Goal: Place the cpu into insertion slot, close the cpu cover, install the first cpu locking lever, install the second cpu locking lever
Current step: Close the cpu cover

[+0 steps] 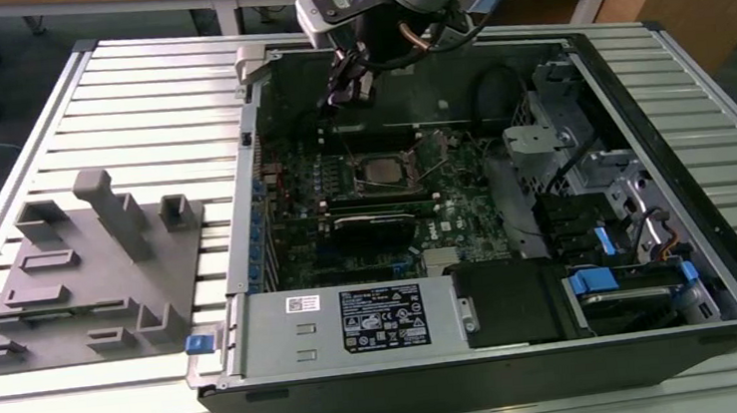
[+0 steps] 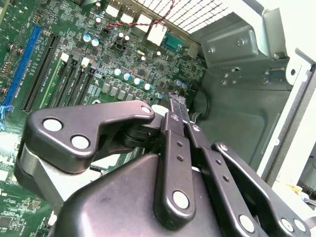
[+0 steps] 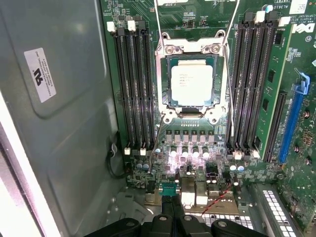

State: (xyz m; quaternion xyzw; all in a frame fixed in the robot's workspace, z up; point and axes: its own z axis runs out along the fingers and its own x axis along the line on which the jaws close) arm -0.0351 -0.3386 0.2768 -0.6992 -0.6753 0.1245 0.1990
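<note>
The cpu (image 3: 191, 81), a silver-grey square chip, lies flat in the insertion slot (image 3: 191, 114) on the green motherboard. The cpu cover (image 3: 168, 79), a silvery frame, lies down around the chip. Two thin wire levers (image 3: 230, 84) run along the socket's sides and appear raised off the board. In the exterior view the socket (image 1: 379, 171) sits mid-board. My gripper (image 1: 343, 97) hangs above the board's far end, apart from the socket. Its black fingers (image 2: 174, 123) are pressed together with nothing between them; the gripper (image 3: 174, 216) is shut.
Black memory slots (image 3: 132, 84) flank the socket on both sides, and a blue card slot (image 3: 291, 118) lies beyond. The grey case wall (image 3: 59, 123) stands close by. A power supply (image 1: 351, 320) and drive cage (image 1: 592, 167) fill the case. A grey fixture plate (image 1: 87, 271) sits at the exterior view's left.
</note>
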